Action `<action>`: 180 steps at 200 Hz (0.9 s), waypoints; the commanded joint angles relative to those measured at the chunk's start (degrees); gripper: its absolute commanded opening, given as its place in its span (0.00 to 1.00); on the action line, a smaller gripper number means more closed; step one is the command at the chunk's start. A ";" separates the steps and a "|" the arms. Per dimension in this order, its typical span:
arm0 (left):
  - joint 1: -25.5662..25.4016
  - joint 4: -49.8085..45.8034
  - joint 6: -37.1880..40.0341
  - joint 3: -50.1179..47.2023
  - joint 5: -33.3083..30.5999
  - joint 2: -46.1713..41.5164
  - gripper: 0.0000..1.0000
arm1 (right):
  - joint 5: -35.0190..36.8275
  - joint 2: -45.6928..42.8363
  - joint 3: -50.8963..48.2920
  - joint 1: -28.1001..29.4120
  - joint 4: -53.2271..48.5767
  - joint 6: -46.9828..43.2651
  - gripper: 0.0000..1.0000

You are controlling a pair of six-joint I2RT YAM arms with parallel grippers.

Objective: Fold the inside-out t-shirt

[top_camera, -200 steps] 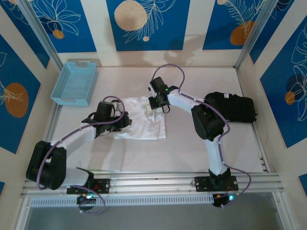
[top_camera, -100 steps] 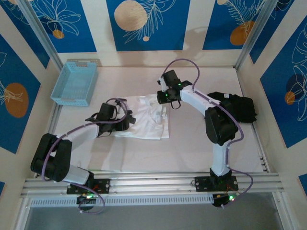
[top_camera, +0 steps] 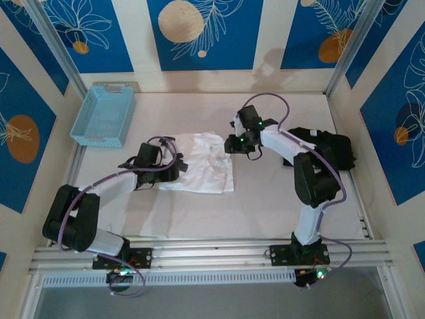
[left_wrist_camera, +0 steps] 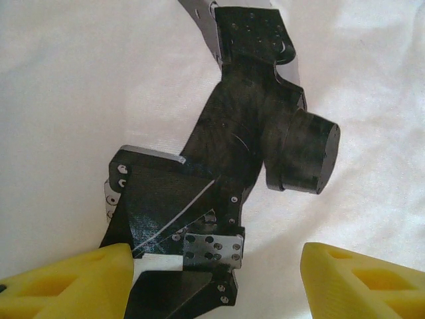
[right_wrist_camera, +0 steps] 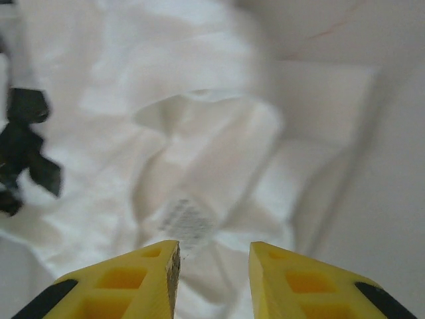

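One inside-out t-shirt (top_camera: 206, 166) lies crumpled in the middle of the desk (top_camera: 265, 199), its longer side running roughly left to right. I cannot tell which way the neck points, though a grey printed label (right_wrist_camera: 188, 222) faces up just ahead of my right tool (right_wrist_camera: 214, 256). That tool's jaws stand slightly apart, pinching nothing, just beside the shirt's right edge. My left tool (left_wrist_camera: 218, 259) is spread wide over the cloth at its left side. One black folded garment (top_camera: 329, 149) lies to the right, and one blue basket (top_camera: 103, 114) sits far left.
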 commanded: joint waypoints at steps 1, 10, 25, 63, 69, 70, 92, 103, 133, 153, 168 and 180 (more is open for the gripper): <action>0.36 0.20 1.04 0.20 0.46 -0.72 0.67 | -5.68 1.25 -0.76 0.50 3.29 3.51 0.35; 0.36 0.07 1.16 0.20 0.48 -0.71 0.67 | -5.55 2.58 -0.06 0.22 3.01 3.78 0.35; 0.36 0.02 1.04 0.12 0.57 -0.99 0.67 | -6.04 4.38 0.73 -0.19 3.00 4.29 0.35; 0.37 -0.11 0.82 -0.41 0.39 -2.30 0.67 | -5.98 6.52 0.83 -0.99 2.67 4.83 0.38; 0.31 -0.17 0.90 -0.41 0.33 -2.38 0.67 | -6.20 6.90 0.76 -1.11 2.66 5.02 0.38; 0.34 -0.15 0.90 -0.41 0.31 -2.43 0.67 | -6.25 6.98 0.83 -1.11 2.69 5.02 0.38; 0.36 -0.30 1.14 -0.41 0.14 -2.36 0.68 | -8.66 8.05 0.71 -1.11 4.70 5.15 0.39; 0.34 -0.37 1.22 -0.41 0.13 -2.29 0.67 | -9.97 8.64 0.86 -1.11 5.80 5.45 0.38; 0.34 -0.65 1.34 -0.57 -0.22 -2.56 0.68 | -14.35 9.26 0.93 -1.99 8.67 6.92 0.21; 0.34 -0.65 1.50 -0.73 -0.65 -2.64 0.68 | -16.34 8.53 0.48 -2.93 9.04 7.39 0.11; 0.36 -0.65 1.61 -0.93 -0.96 -2.40 0.68 | -16.38 5.78 -1.16 -3.91 9.11 7.39 0.07; 0.36 -0.81 1.78 -1.01 -1.67 -2.01 0.68 | -17.40 3.02 -2.64 -4.65 9.26 7.48 0.04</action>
